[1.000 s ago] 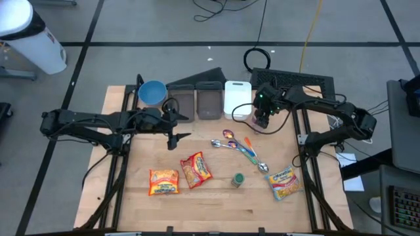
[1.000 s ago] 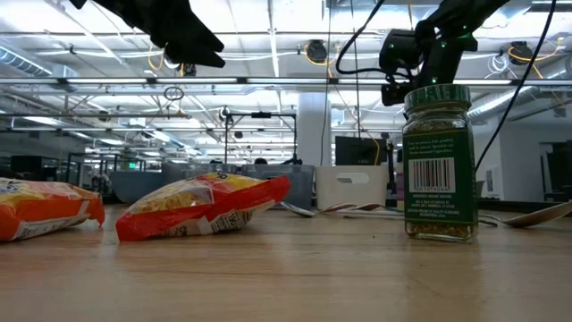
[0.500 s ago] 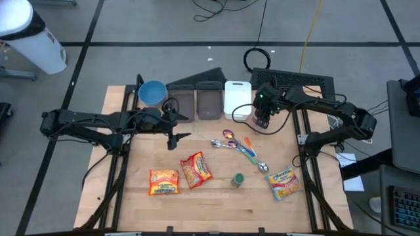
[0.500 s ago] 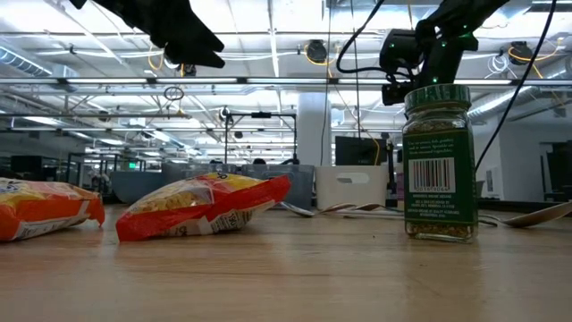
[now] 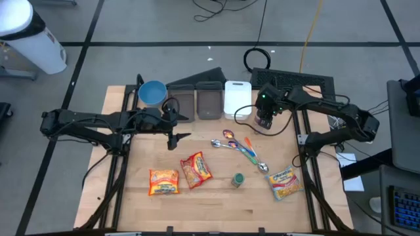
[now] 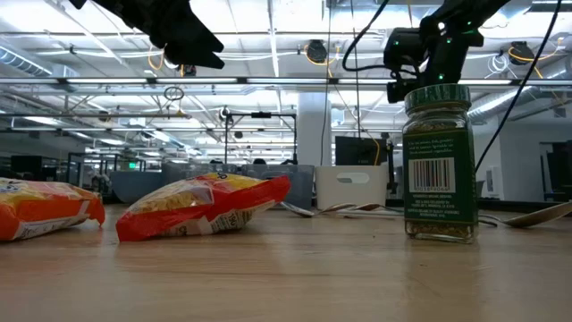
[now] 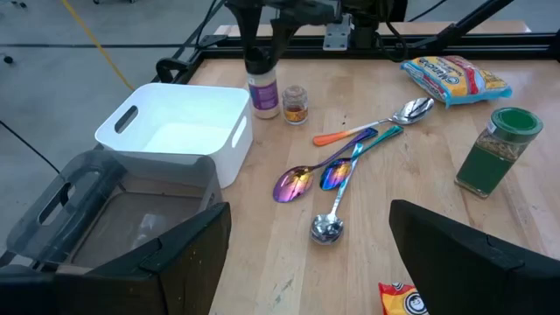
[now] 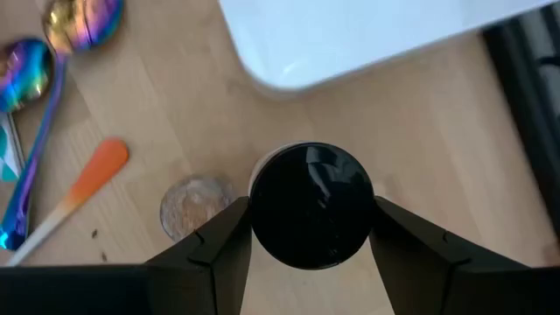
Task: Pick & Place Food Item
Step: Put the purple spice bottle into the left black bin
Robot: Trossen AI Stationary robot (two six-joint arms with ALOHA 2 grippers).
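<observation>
A small bottle [image 7: 262, 92] with a black lid and a purple label stands on the table beside the white bin [image 5: 237, 98]. My right gripper [image 8: 311, 227] is shut on it from above. A little jar [image 8: 192, 208] stands right next to it. My left gripper [image 7: 306, 262] hangs open above the table left of centre [image 5: 176, 124], with nothing between its fingers. Two red-orange noodle packets [image 5: 163, 181] [image 5: 195, 169], a yellow packet [image 5: 284, 183] and a green spice jar [image 5: 237, 179] rest on the near half of the table. My right gripper pinches the bottle's round black lid [image 8: 271, 210] between its two fingers, one on either side. The fingers come steeply from above, pointing down. The bottle stays upright with its base on the table [image 7: 262, 112].
Several spoons [image 5: 239, 145] lie in the middle of the table. Two grey bins [image 5: 210, 101] [image 5: 182, 101] and a blue bowl [image 5: 152, 93] line the far edge next to the white bin. Black rails run along both sides.
</observation>
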